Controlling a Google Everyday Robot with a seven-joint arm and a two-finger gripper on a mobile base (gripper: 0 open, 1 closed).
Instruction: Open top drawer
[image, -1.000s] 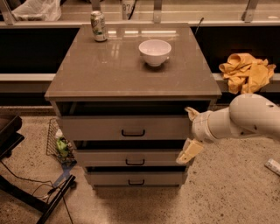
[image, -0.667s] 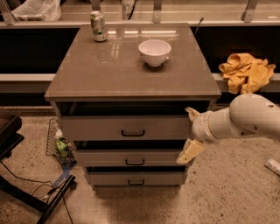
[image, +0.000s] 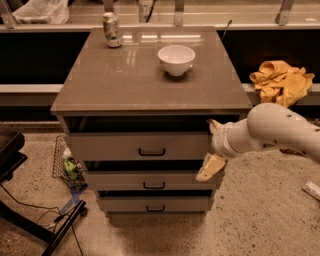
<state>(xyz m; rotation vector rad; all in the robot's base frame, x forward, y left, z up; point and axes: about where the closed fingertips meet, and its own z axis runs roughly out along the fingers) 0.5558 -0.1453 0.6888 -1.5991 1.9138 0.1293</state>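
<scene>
Gripper (image: 206, 150) first: hangs at the right end of the top drawer (image: 130, 146), carried by a bulky white arm (image: 280, 131) reaching in from the right edge. Stands released, two fingers spread wide: upper finger (image: 213, 125) up by the top right corner of the drawer front, lower cream finger (image: 210, 167) angled down and left across the right end of the middle drawer (image: 150, 180). Grasps nothing visible; contact with the drawer front impossible to tell.

Single camera view, looking down on the cabinet from the front. Shows the top drawer directly under the brown countertop (image: 125, 85), widest and tallest of three grey-taupe fronts, with a small black bar handle (image: 152, 151) at its centre. Leaves a dark band between countertop edge and drawer front, interior lost in shadow. Places the middle drawer just below and the bottom drawer (image: 152, 203) lowest, each narrower, each with a like handle and a dark strip above it.

On the countertop: white bowl (image: 176, 59) upright toward the back, right of centre; drink can (image: 112, 30) upright near the back left corner, well apart from the bowl.

Behind and right of the cabinet: crumpled yellow cloth (image: 280, 82) on a ledge, just above the arm. At top left: pale plastic bag (image: 37, 11).

On the speckled floor (image: 260, 220): wire basket (image: 64, 160) with small items just left of the cabinet, black frame legs (image: 30, 220) and a thin cable at lower left, small white object (image: 312, 190) near the right edge.
</scene>
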